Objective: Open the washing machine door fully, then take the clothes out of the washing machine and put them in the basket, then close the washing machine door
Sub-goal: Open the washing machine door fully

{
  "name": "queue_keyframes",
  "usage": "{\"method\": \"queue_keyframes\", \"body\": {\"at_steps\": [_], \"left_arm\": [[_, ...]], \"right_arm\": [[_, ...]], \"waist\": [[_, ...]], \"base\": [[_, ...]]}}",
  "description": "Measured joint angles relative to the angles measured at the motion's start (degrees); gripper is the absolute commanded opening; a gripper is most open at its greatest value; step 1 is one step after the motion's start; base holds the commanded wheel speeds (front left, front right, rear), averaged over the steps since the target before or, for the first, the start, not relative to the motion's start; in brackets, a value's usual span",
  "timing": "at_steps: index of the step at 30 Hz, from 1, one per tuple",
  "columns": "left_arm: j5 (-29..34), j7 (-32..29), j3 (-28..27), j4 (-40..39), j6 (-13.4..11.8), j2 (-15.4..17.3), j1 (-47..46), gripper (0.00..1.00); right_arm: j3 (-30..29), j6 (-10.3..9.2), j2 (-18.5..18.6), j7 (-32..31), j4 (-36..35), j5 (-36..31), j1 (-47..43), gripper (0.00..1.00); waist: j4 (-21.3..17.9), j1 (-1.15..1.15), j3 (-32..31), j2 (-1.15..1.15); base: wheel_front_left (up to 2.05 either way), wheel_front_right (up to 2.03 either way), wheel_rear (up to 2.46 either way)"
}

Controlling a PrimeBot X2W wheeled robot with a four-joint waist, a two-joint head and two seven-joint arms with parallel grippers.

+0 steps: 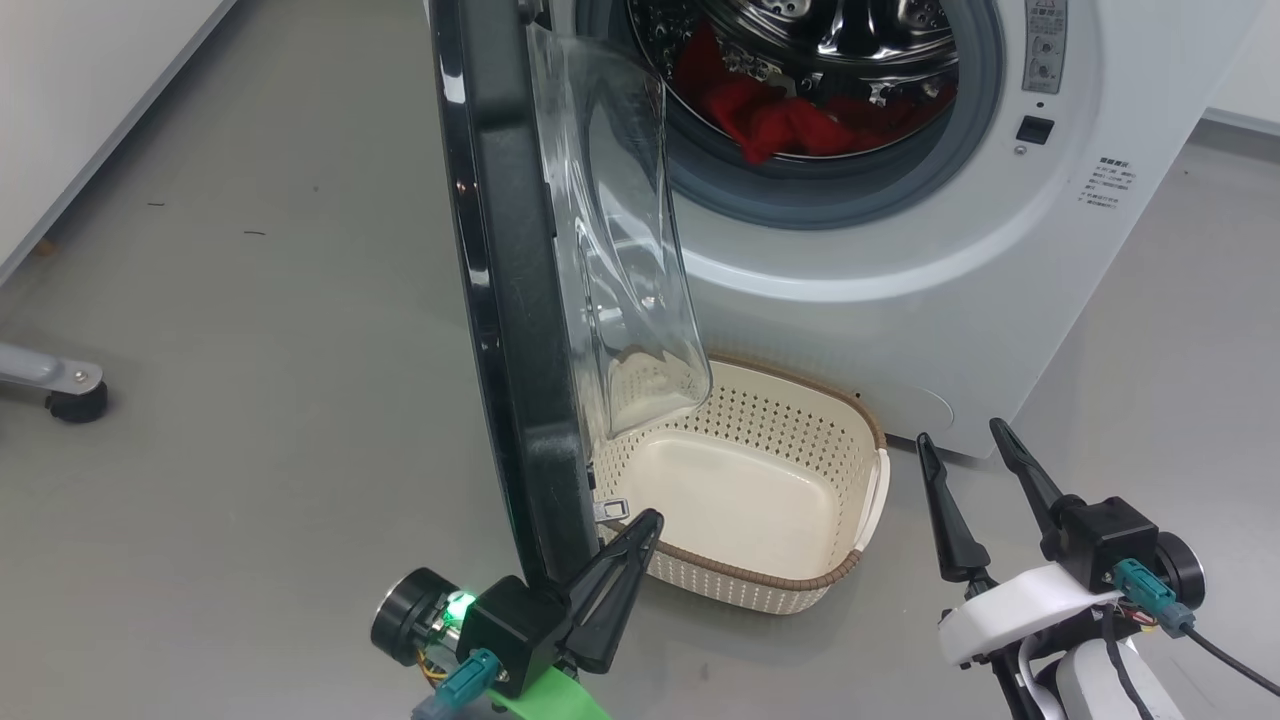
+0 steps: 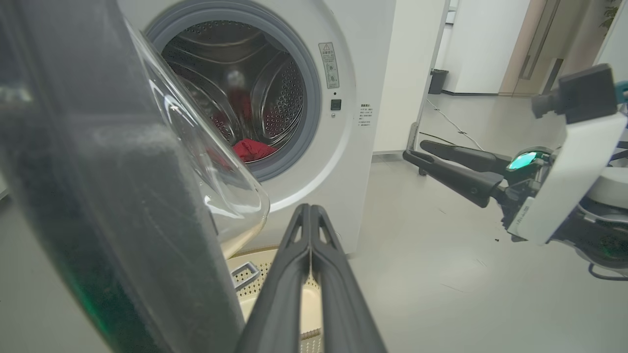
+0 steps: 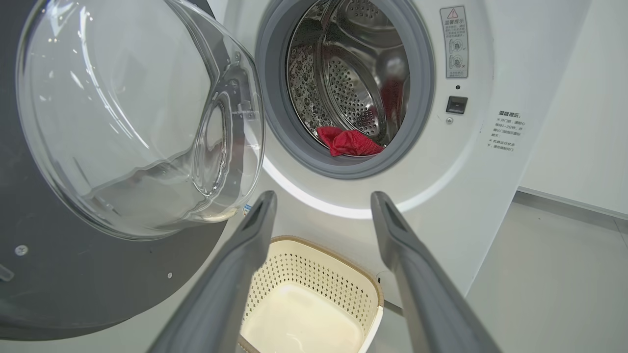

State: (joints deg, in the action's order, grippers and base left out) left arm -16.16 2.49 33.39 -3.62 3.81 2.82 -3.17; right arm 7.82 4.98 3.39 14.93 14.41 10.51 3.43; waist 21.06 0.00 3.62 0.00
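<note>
The washing machine door (image 1: 510, 330) stands open, edge-on, before the washing machine (image 1: 900, 270), with red clothes (image 1: 790, 122) lying in its drum (image 1: 880, 35). The basket (image 1: 762, 577) sits on the floor (image 1: 250, 400) beneath. The left gripper (image 1: 648, 520), fingers together, sits at the door's lower rim. The right gripper (image 1: 960, 433) hovers spread beside the basket.
</note>
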Motion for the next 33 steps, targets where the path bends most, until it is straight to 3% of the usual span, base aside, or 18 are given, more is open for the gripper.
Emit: {"method": "queue_keyframes", "body": {"at_steps": [10,33], "left_arm": [[-0.1,-0.4,-1.8,1.5,-1.7,0.0,0.0,0.00],[-0.4,-0.4,-3.1,3.1,-3.0,-0.1,-0.1,0.00]], "right_arm": [[-0.2,0.02,-0.1,0.0,0.0,-0.1,0.0,1.00],[-1.4,0.49,-0.2,0.0,0.0,-0.6,0.0,1.00]], "waist": [[0.2,0.00,0.5,0.00],[1.2,0.00,1.5,0.00]], "base": [[0.00,0.00,0.00],[0.00,0.00,0.00]]}}
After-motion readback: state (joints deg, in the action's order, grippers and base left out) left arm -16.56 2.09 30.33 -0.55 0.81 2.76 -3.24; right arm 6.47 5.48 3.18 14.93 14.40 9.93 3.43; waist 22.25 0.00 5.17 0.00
